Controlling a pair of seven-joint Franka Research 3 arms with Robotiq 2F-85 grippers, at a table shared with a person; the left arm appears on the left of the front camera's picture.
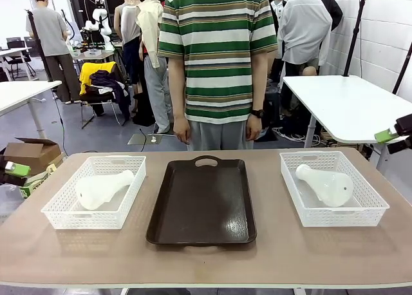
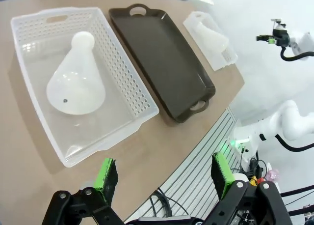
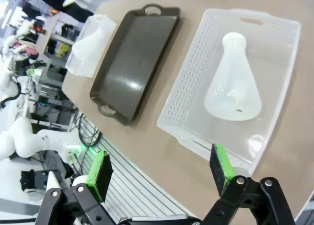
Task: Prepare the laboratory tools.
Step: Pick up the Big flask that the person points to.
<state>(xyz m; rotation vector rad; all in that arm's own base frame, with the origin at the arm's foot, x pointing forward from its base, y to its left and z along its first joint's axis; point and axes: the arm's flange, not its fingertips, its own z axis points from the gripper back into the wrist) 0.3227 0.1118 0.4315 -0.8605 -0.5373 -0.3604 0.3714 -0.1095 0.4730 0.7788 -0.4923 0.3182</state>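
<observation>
Bench (image 1: 283,250): left tool (image 2: 164,173), right tool (image 3: 161,170) partly cropped, wide open, empty; left flask (image 1: 102,189), right flask (image 1: 327,184) frosted, lying sideways.

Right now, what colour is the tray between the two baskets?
Dark brown, slightly glossy. The tray shows best in the front view, empty between the two white baskets.

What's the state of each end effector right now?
Left end effector: open, holding nothing.
Right end effector: open, holding nothing.

One flask (image 1: 103,187) lies in my left basket (image 1: 64,218), the other flask (image 1: 326,183) in my right basket (image 1: 347,216). A dark tray (image 1: 203,208) sits between them.
</observation>
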